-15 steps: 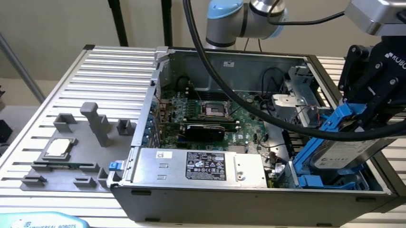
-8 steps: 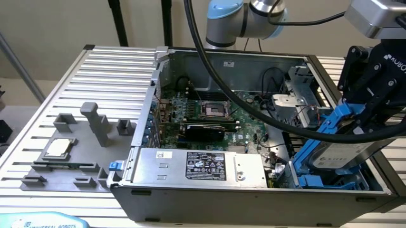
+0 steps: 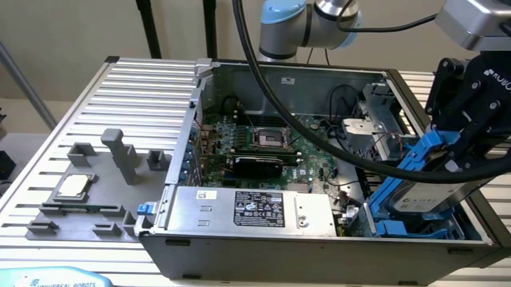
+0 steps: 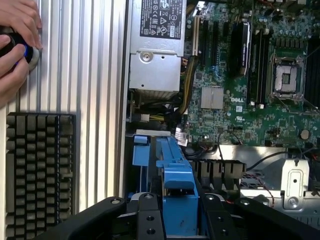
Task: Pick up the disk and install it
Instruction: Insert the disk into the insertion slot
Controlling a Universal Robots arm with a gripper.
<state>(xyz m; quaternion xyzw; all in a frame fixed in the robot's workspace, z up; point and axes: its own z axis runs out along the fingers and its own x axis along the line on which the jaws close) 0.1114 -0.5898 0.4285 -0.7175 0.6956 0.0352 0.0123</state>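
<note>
An open computer case (image 3: 303,263) sits on the ribbed worktop (image 3: 143,84). A grey holder (image 3: 119,156) carrying a silver chip (image 3: 73,187) lies beside it.

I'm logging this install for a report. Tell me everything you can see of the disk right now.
The disk is a flat silver-grey hard drive with a white label on its face, clipped in a bright blue plastic carrier frame. It stands tilted, with its lower end down in the corner of the open computer case at the exterior view's right, among other blue parts there. The gripper is shut on the carrier's upper end and holds it.
</note>
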